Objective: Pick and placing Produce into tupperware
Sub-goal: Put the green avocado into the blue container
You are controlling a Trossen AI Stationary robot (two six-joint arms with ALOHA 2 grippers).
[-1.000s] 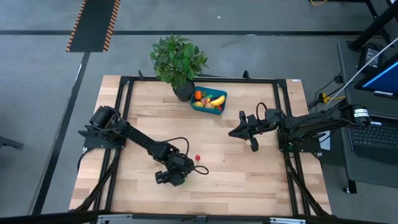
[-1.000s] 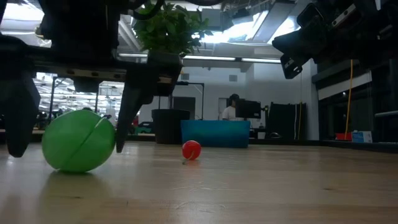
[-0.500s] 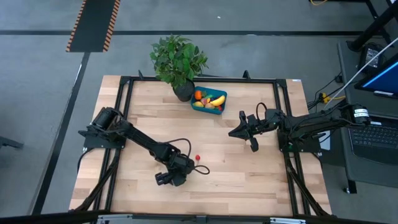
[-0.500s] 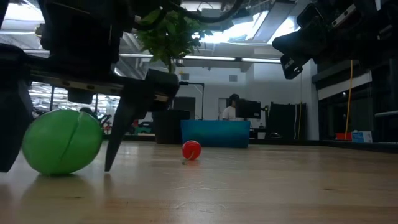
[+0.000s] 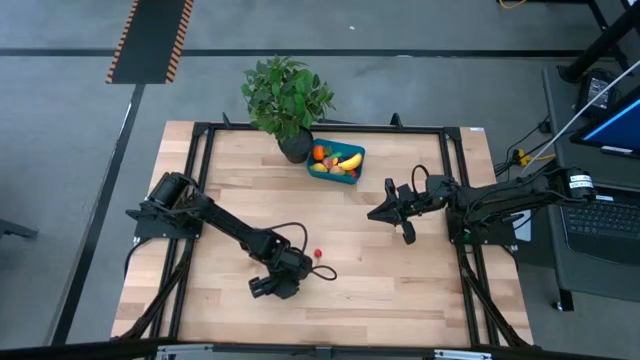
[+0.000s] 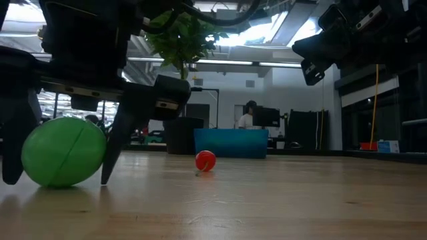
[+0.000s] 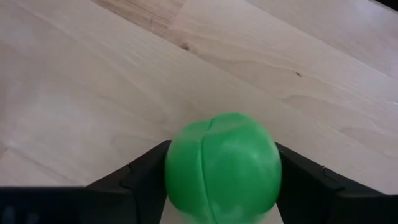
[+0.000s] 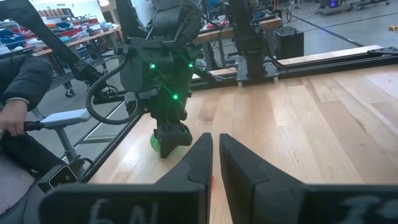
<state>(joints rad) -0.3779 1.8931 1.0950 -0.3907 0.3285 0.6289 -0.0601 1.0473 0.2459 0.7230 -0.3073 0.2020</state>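
1. The tupperware (image 5: 337, 163), a teal container, sits at the far edge of the counter (image 5: 400, 280) beside the potted plant (image 5: 286, 96). It already holds several produce pieces, among them a yellow banana (image 5: 349, 160) and an orange piece (image 5: 319, 153).
2. 2 pieces remain on the counter: a green ball (image 6: 63, 151) and a small red piece (image 5: 318, 254), which lie near each other in the near middle, well apart from the tupperware.
3. The left gripper (image 6: 63, 150) is down at the counter with its fingers apart, 1 on each side of the green ball. In the left wrist view the fingers (image 7: 140, 177) sit just beside the ball or touch it; a firm clamp cannot be confirmed, and the ball rests on the wood.
4. The right gripper (image 5: 385, 212) hangs above the counter's right half with its fingers together, holding nothing.
5. Judgement: most of the task appears done. Left to do are lifting and carrying the green ball, then the red piece.
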